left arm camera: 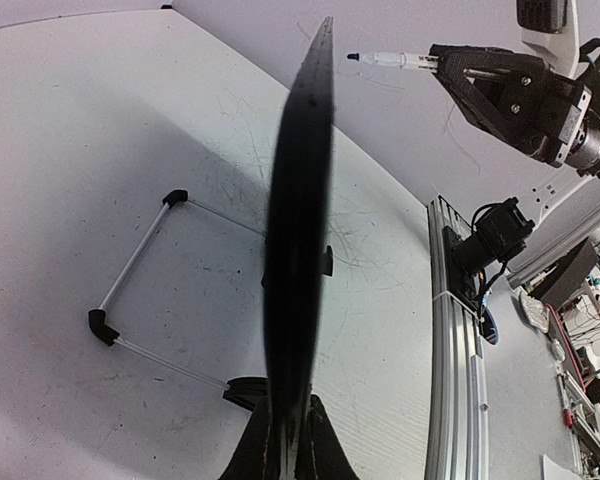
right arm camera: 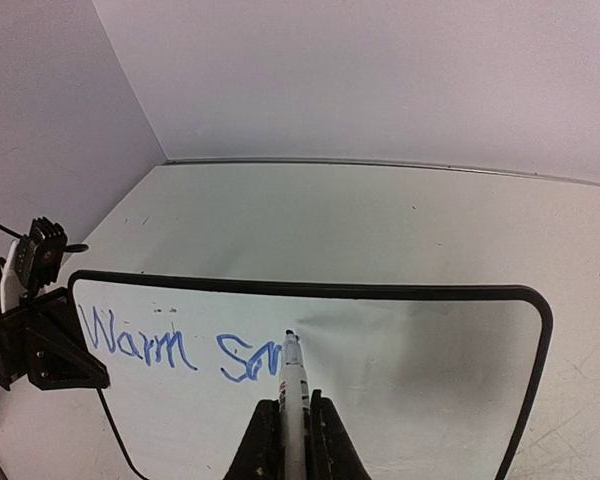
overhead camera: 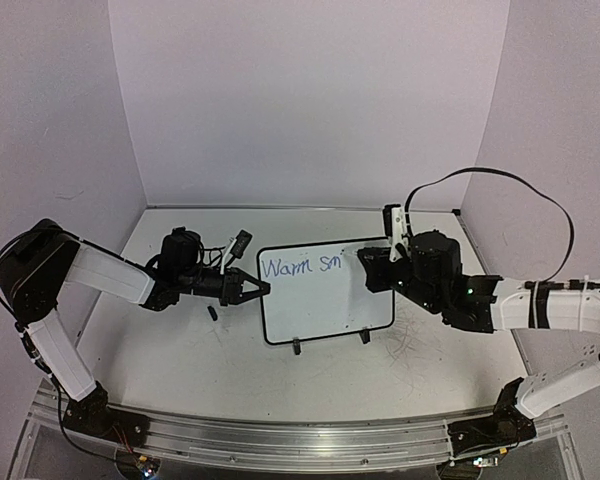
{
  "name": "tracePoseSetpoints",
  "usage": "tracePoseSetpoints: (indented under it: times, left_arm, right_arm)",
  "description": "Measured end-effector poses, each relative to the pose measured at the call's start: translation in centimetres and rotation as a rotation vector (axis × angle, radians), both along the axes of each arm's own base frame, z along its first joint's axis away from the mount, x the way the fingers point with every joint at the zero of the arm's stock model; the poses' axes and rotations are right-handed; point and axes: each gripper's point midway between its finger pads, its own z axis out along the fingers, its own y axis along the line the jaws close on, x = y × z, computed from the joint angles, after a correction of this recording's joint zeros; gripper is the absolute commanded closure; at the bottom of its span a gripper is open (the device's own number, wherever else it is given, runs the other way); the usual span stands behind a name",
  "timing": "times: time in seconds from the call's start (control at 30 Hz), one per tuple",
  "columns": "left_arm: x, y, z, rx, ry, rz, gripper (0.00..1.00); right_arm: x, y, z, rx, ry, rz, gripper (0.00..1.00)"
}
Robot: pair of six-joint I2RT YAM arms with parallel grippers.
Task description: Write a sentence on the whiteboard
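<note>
The whiteboard (overhead camera: 325, 305) stands upright on two black feet mid-table. Blue writing, the start of the sentence (overhead camera: 300, 266), reads "Warm sm" along its top. My left gripper (overhead camera: 261, 290) is shut on the board's left edge. In the left wrist view the whiteboard (left arm camera: 300, 220) runs edge-on out of that gripper (left arm camera: 288, 440). My right gripper (right arm camera: 293, 430) is shut on a white marker (right arm camera: 292, 385), whose tip sits at the whiteboard (right arm camera: 420, 400) just after the last letter of the sentence (right arm camera: 180, 350). The same marker (left arm camera: 395, 61) shows from the side.
A small black object (overhead camera: 212, 313) lies on the table below the left gripper. A thin wire frame with black corners (left arm camera: 130, 290) lies on the table behind the board. The aluminium rail (overhead camera: 300, 435) runs along the near edge, walls close three sides, and a black cable (overhead camera: 520, 180) loops above the right arm.
</note>
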Motion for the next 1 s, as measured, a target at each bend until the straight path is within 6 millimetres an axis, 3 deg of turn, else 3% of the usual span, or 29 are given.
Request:
tracePoseSetpoints:
  times: [1.0]
  left_arm:
    - [0.0, 0.0, -0.1, 0.003, -0.002, 0.001, 1.0]
  right_arm:
    - [0.4, 0.1, -1.7, -0.027, 0.031, -0.019, 1.0]
